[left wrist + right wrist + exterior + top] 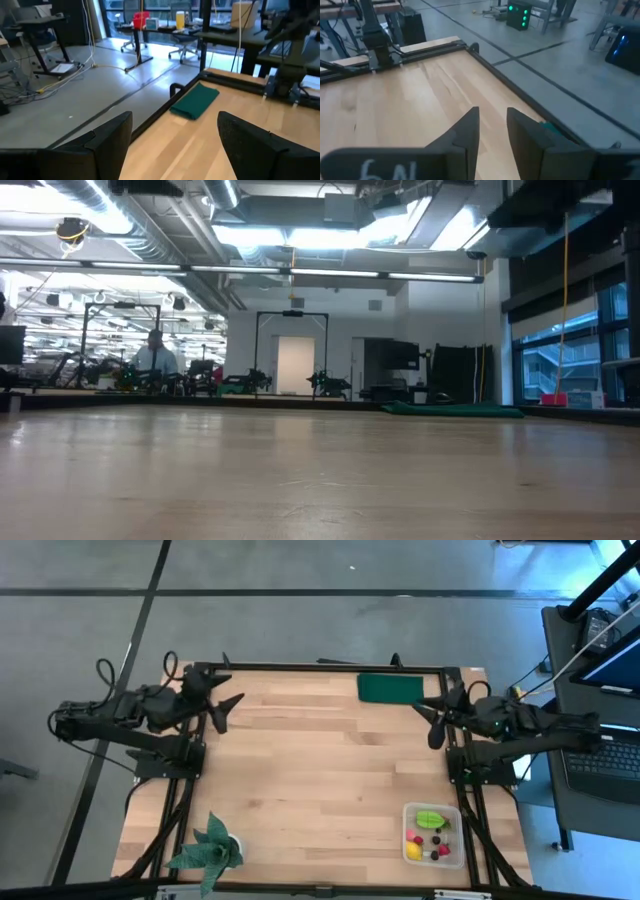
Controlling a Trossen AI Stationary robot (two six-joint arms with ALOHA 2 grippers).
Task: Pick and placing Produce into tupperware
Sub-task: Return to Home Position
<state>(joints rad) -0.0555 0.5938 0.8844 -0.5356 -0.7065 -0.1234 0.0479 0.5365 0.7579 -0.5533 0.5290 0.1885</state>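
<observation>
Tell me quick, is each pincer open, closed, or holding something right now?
Left pincer: open wide, empty, at the left edge of the table.
Right pincer: open by a narrow gap, empty, at its right edge.

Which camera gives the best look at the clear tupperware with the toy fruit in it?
The high view: the tupperware shows whole in the bottom-right corner of the table, with toy fruit inside. The low view and both wrist views do not show it.

Arms folded back — left hand [226, 706] spread wide, right hand [431, 721] narrowly parted.
</observation>
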